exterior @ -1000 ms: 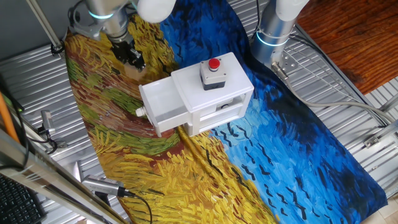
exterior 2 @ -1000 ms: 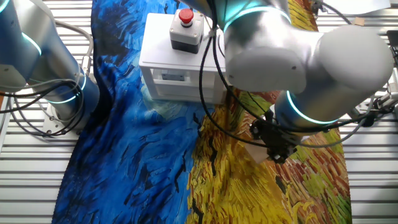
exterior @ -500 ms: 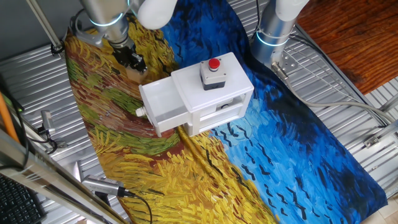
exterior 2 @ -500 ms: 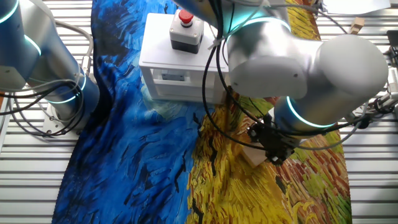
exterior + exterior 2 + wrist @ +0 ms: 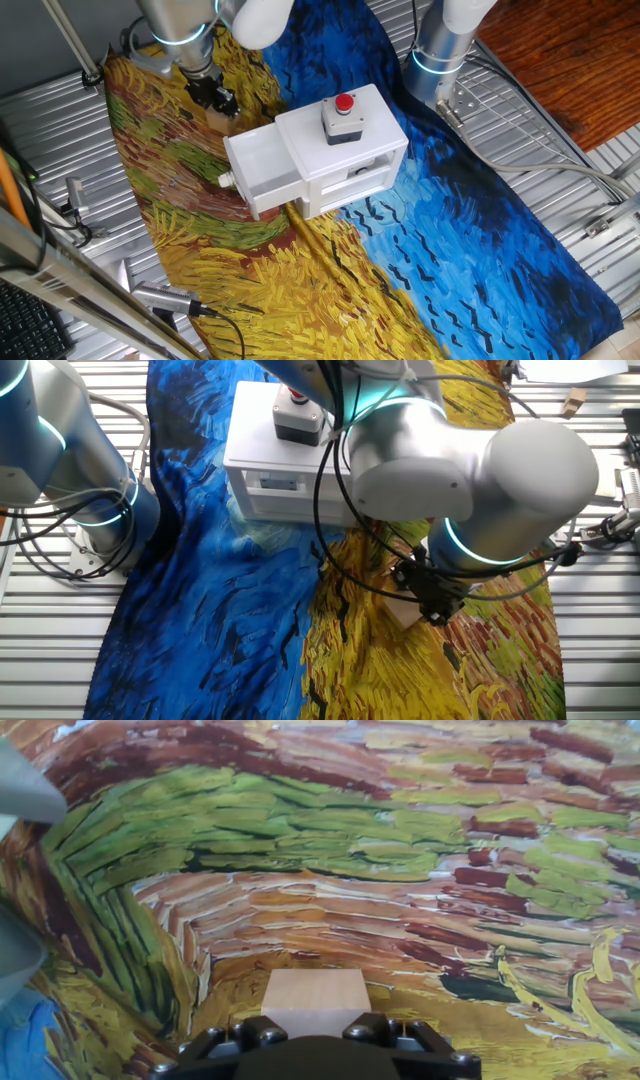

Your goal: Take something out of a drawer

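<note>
Block (image 5: 314,1003) lay on the cloth-covered surface (image 5: 180,190), left of the emptied drawer (image 5: 262,172); whether the claw (image 5: 432,603) pinched it was unclear. Next: retreat upward.

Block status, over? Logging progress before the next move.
Pincer astride tan block, grip unclear. Block on the painted cloth, outside the open drawer. Nothing in the way.

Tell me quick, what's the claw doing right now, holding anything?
Claw: low over the cloth, fingers either side of the block; whether it is gripping or has let go cannot be told.
</note>
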Robot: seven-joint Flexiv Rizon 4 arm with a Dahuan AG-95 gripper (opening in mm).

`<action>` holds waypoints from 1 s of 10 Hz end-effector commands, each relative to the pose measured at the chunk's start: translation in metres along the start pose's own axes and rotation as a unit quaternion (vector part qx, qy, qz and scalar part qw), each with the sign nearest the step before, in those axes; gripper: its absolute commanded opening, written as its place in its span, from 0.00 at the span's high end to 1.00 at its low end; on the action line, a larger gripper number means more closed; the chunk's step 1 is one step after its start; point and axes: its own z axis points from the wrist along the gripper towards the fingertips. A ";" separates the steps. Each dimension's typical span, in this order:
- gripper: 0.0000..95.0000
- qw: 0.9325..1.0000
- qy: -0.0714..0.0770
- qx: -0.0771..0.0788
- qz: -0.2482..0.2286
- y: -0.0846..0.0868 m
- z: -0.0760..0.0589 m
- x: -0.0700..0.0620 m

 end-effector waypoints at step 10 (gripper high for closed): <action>0.00 1.000 -0.015 -0.014 -0.007 -0.002 -0.017 0.000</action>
